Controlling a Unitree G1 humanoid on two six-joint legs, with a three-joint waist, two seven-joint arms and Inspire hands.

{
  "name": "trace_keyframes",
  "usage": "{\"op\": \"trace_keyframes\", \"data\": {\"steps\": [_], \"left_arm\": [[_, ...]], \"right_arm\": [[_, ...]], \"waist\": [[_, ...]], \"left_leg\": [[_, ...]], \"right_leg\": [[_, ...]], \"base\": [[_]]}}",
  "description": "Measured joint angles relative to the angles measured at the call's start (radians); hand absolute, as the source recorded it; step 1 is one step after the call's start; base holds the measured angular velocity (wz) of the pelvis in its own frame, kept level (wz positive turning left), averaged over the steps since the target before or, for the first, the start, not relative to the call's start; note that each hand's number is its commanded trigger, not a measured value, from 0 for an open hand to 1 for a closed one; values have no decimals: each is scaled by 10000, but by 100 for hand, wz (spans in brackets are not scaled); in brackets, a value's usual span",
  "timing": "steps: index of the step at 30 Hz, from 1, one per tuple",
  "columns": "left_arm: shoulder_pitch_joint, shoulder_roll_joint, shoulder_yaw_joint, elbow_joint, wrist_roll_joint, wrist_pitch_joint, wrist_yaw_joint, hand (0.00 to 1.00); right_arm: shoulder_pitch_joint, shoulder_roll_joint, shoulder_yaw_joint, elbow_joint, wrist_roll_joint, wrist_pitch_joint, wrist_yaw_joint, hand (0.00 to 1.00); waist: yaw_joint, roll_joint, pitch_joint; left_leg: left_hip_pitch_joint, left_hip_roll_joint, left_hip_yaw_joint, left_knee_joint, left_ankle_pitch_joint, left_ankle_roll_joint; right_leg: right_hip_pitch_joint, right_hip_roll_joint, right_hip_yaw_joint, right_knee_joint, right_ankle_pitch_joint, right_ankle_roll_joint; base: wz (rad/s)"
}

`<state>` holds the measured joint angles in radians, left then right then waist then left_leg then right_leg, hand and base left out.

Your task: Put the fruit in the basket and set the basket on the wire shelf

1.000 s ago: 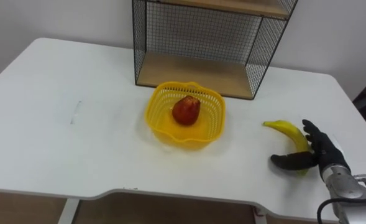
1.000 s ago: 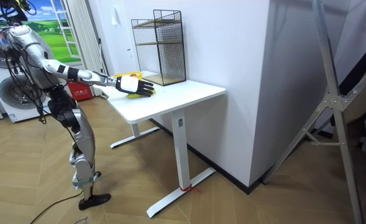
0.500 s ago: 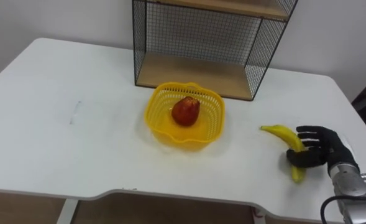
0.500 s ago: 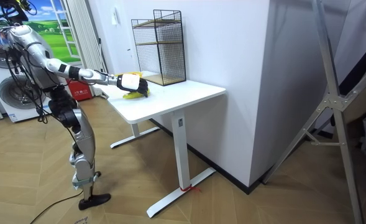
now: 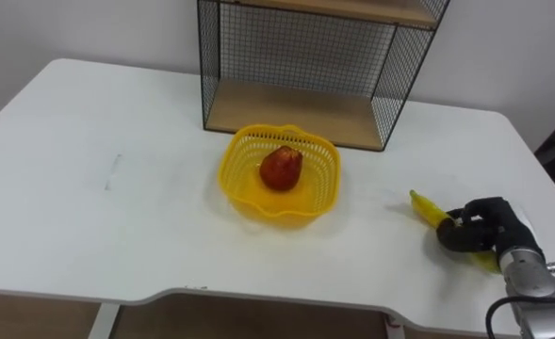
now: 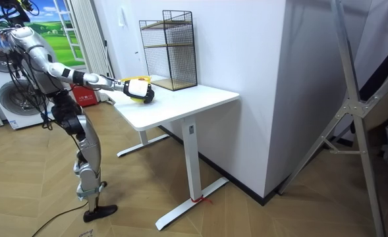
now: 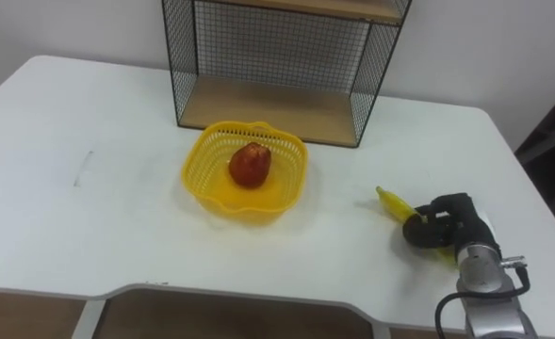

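At the table's (image 5: 98, 188) right edge, in the left eye view, the right hand (image 5: 489, 224) is curled round a banana (image 5: 425, 208); a red fruit (image 5: 281, 168) sits in the basket (image 5: 236, 181) before the shelf (image 5: 296, 111). In the room view the robot stands at the table's end, right arm outstretched.

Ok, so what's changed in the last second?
The right hand curled its fingers round the banana, which earlier lay under them open, and the banana shifted slightly on the table. The basket, the red fruit in it and the wire shelf stayed put.
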<state>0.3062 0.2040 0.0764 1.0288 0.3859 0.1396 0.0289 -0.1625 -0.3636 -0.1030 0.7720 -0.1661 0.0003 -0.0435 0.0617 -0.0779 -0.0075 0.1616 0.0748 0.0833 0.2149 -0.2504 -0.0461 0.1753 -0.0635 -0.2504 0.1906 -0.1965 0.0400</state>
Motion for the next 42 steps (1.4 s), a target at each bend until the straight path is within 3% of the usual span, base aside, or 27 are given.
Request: {"op": "trace_keyframes", "data": {"steps": [15, 19, 22, 28, 33, 37, 42], "left_arm": [[-42, -11, -12, 28, 3, 42, 3, 0], [-47, -25, -26, 3, 6, 40, 2, 0], [-96, -88, -15, -103, 4, 18, 0, 0], [-78, -145, -13, -200, -4, 43, 1, 0], [-36, -231, -17, -365, -2, 144, 1, 0], [-33, -233, -37, -456, -8, 143, 31, 0], [2, -279, -39, -444, 0, 166, 31, 0]], "right_arm": [[26, 7, 4, -313, 535, 133, -72, 100], [259, 155, 61, -1058, 2143, 330, -151, 100], [261, 401, 167, -1913, 3397, 349, -70, 100], [259, 956, 688, -2464, 5206, 348, 335, 100], [260, 1026, 836, -2470, 6813, 454, 492, 100], [260, 1022, 903, -2475, 8531, 451, 511, 100], [260, 1025, 1186, -2478, 9564, 451, 860, 100]], "waist": [[-7, 67, 8], [-13, 154, 18], [71, 238, 87], [101, 195, 67], [97, 247, 75], [76, 353, 28], [23, 409, -27]], "left_leg": [[-9, -1, 40, -89, 11, -7], [-123, 13, 109, -96, 11, -7], [-219, 8, 234, -85, 15, -2], [-307, 1, 241, -12, 19, 4], [-313, -3, 224, -14, 19, 5], [-334, 5, 231, 66, 19, 5], [-298, 7, 229, 79, 19, 5]], "right_leg": [[-9, 0, 43, -1, 2, 1], [-173, -11, 54, 55, 2, 1], [-380, -23, 181, 145, 2, 1], [-467, -32, 177, 132, 2, 2], [-467, -36, 173, 128, 2, 3], [-462, -33, 172, 144, 2, 2], [-430, -34, 164, 175, 13, -12]], "base": [[0], [-3], [-12], [-1], [0], [0], [0]]}}
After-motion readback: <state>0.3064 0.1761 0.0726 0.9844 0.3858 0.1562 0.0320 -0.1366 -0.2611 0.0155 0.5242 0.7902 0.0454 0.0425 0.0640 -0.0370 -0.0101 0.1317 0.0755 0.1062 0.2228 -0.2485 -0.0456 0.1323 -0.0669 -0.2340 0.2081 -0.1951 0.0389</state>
